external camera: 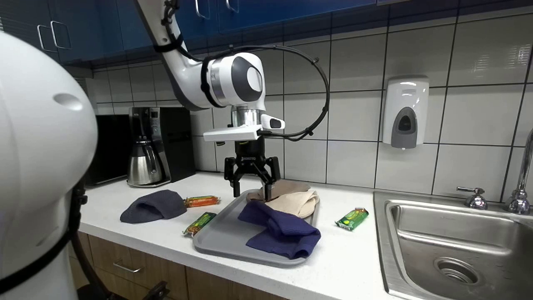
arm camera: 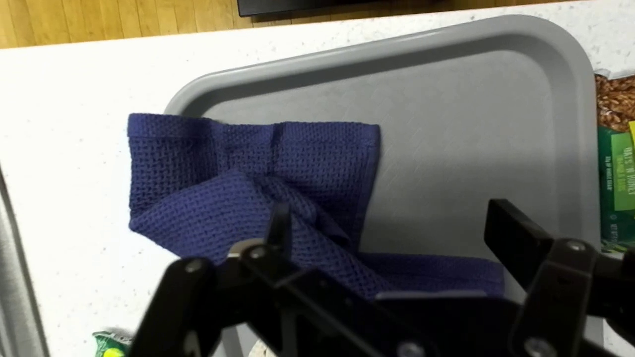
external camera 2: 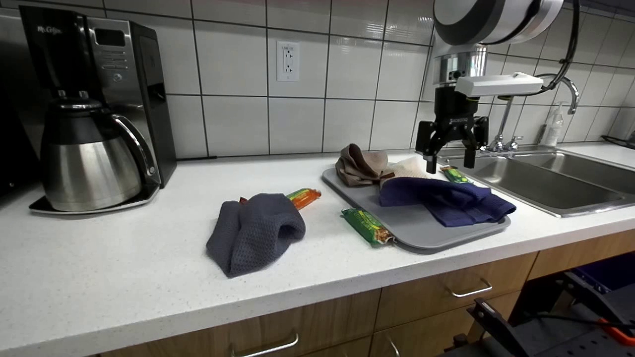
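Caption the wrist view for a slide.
Open claw above a tray with a blue cloth lying partly off it and a green packet at the frame's right edge.

The brand name "Mr. Coffee" appears on the coffee maker [external camera 2: 116, 89]. "ROBOTIQ" marks the gripper [external camera: 252, 195] in both exterior views. In the wrist view, the green wrapper [arm camera: 616, 168] reads "OATS 'N HONEY"; its smaller print is unclear.

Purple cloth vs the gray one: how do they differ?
Color: the purple cloth is deep blue-violet, the gray cloth slate. Place: the purple cloth lies on the tray, extending past its rim; the gray cloth sits directly on the counter. Both are rumpled, with a visible waffle-like weave.
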`<state>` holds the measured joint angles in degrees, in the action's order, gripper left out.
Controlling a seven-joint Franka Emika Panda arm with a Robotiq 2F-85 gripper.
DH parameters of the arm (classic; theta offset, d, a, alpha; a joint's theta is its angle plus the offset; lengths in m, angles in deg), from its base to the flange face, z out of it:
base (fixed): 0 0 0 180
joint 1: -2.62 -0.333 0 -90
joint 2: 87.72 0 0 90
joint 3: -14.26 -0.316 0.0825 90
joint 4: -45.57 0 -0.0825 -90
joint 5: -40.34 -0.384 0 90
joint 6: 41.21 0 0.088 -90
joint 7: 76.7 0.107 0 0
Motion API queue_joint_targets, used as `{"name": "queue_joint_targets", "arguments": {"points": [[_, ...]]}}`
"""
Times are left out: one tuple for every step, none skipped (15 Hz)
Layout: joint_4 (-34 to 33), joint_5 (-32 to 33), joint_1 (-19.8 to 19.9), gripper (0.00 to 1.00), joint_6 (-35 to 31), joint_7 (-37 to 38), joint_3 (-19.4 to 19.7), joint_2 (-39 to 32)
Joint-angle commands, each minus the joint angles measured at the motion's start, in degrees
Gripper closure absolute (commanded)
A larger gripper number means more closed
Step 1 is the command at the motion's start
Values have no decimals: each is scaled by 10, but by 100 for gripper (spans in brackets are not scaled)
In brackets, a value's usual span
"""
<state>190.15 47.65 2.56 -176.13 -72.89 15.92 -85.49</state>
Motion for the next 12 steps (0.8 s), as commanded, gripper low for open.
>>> {"name": "queue_joint_targets", "arguments": {"points": [[-33,28,9,0,-4,-22,2,-37],[-40,33,9,0,-8,-23,3,-49],[-46,40,9,0,-14,-21,5,-60],[-51,43,9,0,-19,-22,6,-71],[-57,49,8,0,-27,-19,7,-83],[-62,52,8,0,-34,-21,9,-93],[-67,55,7,0,-40,-20,10,-105],[-72,57,7,0,-46,-20,11,-116],[-78,57,7,0,-50,-21,13,-127],[-83,59,6,0,-55,-19,15,-135],[-89,59,6,0,-57,-20,17,-145],[-94,60,6,0,-59,-20,19,-153]]}}
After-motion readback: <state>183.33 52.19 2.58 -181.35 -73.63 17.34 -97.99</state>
